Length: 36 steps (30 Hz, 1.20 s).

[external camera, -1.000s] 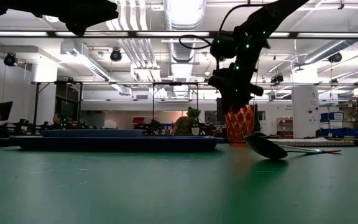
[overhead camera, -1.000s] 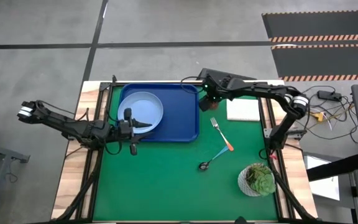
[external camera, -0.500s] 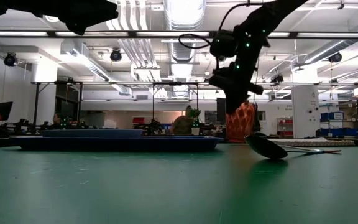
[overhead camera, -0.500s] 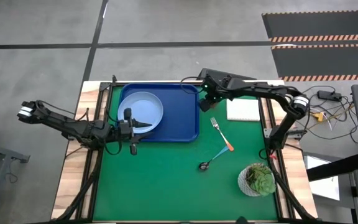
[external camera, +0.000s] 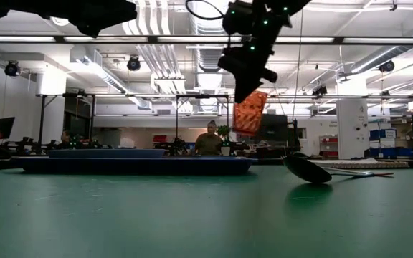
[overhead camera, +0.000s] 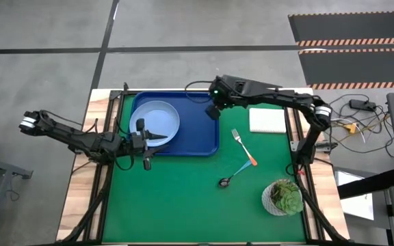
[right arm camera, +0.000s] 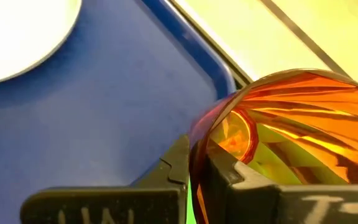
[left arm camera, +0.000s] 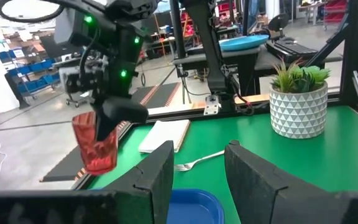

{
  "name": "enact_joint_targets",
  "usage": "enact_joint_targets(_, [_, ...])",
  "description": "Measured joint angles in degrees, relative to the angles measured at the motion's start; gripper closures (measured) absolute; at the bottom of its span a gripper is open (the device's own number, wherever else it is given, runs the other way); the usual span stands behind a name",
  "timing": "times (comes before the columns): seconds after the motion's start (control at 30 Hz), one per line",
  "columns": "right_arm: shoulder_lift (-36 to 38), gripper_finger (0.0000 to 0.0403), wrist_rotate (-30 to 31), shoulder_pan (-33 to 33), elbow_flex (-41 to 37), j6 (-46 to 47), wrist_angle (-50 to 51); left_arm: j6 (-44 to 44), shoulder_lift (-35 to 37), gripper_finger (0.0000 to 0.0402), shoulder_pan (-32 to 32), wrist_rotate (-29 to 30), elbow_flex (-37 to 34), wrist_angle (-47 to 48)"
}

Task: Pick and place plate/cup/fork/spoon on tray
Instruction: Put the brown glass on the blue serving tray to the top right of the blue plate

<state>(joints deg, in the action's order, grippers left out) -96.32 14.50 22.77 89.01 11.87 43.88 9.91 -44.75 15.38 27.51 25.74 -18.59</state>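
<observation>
The amber-red cup point(external camera: 249, 112) hangs in my right gripper point(overhead camera: 213, 111) above the right end of the dark-blue tray point(overhead camera: 200, 137); it also shows in the left wrist view point(left arm camera: 96, 142). The pale-blue plate point(overhead camera: 157, 117) lies flat in the tray's left half. My left gripper point(overhead camera: 150, 137) is open and empty at the plate's near-left rim. The orange-handled fork point(overhead camera: 242, 145) and the blue-handled spoon point(overhead camera: 235, 175) lie flat on the green table to the right of the tray. My right gripper pinches the cup's wall at its rim point(right arm camera: 199, 140), one finger point(right arm camera: 224, 174) inside the cup and the other point(right arm camera: 174, 167) outside. The fingers come from above. The cup hangs below them, tilted and lifted clear of the table and tray point(external camera: 252, 107).
A white pad point(overhead camera: 267, 120) lies at the table's far right. A white pot with a green succulent point(overhead camera: 282, 197) stands at the near right. Bare green mat point(overhead camera: 176, 198) lies in front of the tray. A person point(external camera: 208, 142) shows in the room beyond.
My right gripper has gone up and toward the table's left edge with the cup. The cup stood on the table just right of the tray; it is now lifted clear, tilted, and over the tray's right end.
</observation>
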Motion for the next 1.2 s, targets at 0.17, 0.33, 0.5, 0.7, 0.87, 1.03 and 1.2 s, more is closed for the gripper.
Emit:
enact_joint_targets(0.17, [-6.7,0.0391,-0.9,-1.2,5.2,-4.2,0.0,0.1,0.2,0.0279,0.0,0.0,0.0,0.0])
enact_joint_targets(0.33, [-14.2,0.0391,-1.5,-1.1,12.8,-8.4,0.3,1.5,0.4,0.0279,0.0,0.0,0.0,-0.5])
enact_joint_targets(0.5, [-21.1,0.0391,-1.8,-1.1,21.6,-11.0,3.1,2.5,0.4,0.0279,0.0,0.0,0.0,-0.5])
enact_joint_targets(0.7, [-28.3,0.0391,-4.3,-1.1,32.1,-12.1,12.0,2.6,0.4,0.0279,0.0,0.0,0.0,-0.5])
enact_joint_targets(0.87, [-31.0,0.0391,-4.1,-1.1,35.9,-12.1,16.3,2.6,0.3,0.0279,0.0,0.0,0.0,-0.5])
enact_joint_targets(1.03, [-31.4,0.039,-4.1,-1.1,35.7,-12.5,15.7,2.6,0.3,0.0279,0.0,0.0,0.0,-0.4])
enact_joint_targets(1.2, [-31.4,0.0372,-4.0,-1.1,35.6,-11.9,15.5,2.6,0.3,0.0279,0.0,0.0,0.0,-0.5])
